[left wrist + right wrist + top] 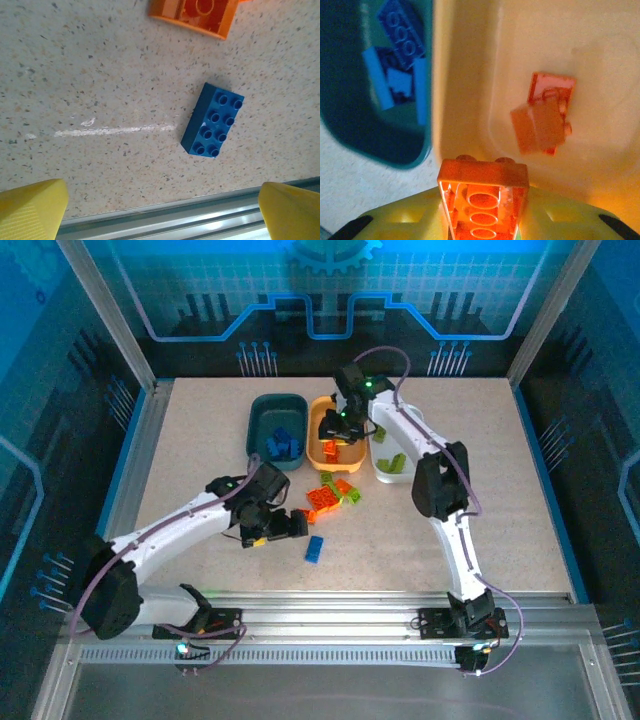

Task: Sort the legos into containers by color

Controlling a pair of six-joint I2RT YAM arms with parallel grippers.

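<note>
My left gripper (pixel 289 527) hovers low over the table, open and holding nothing, its yellow fingertips (pixel 33 209) spread wide. A blue lego (pixel 213 120) lies studs-up just ahead of it, also seen as the lone blue lego (pixel 315 549) near the front rail. My right gripper (pixel 339 427) is over the orange container (pixel 322 407), opening around an orange lego (pixel 483 197). Below it, orange legos (pixel 545 112) lie in the orange container (pixel 465 60). The teal container (pixel 262 405) holds blue legos (pixel 397 40). The white container (pixel 378 476) holds green legos (pixel 393 462).
A loose pile of orange and lime legos (pixel 333 494) lies mid-table between the arms; one orange piece (pixel 195 14) shows at the top of the left wrist view. The metal front rail (pixel 200 220) runs close below the left gripper.
</note>
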